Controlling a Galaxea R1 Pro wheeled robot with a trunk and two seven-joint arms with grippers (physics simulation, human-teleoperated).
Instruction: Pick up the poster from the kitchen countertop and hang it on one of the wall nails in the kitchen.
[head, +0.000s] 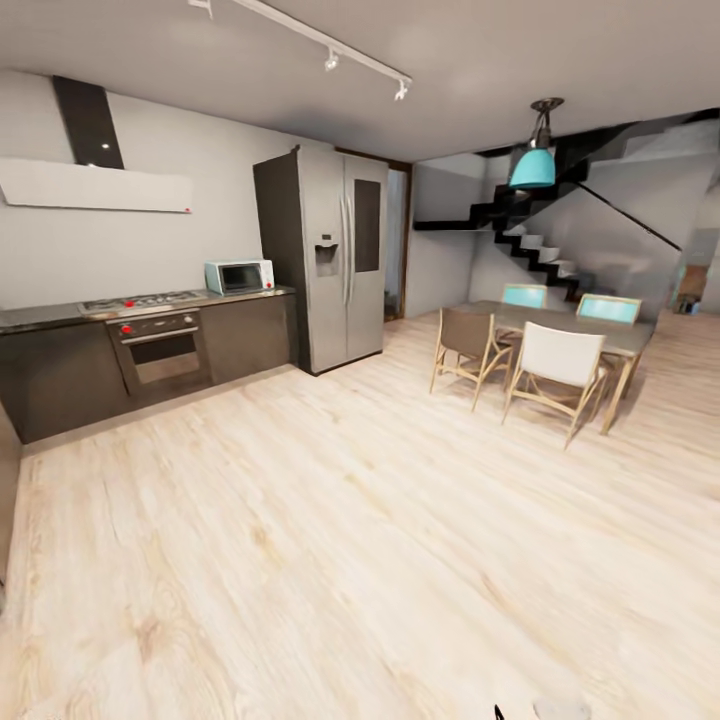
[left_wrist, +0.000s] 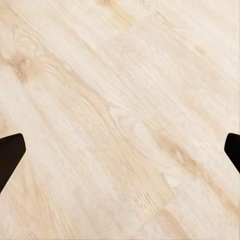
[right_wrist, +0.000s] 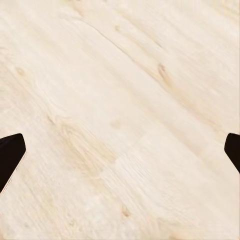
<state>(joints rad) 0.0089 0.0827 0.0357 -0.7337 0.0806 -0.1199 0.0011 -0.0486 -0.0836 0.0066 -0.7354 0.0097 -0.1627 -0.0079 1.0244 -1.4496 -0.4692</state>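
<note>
Poster not made out from here. Counter along the far left wall, dark, carrying hob and microwave; oven below, fridge beside. Dining table at right. Left end effector and right end effector both spread wide, empty, over pale wood floor.

Pale wood-grain floor, dark grey cabinets w/ grey tabletop, silver fridge, white microwave, turquoise lamp, black stairs, black fingertips.
</note>
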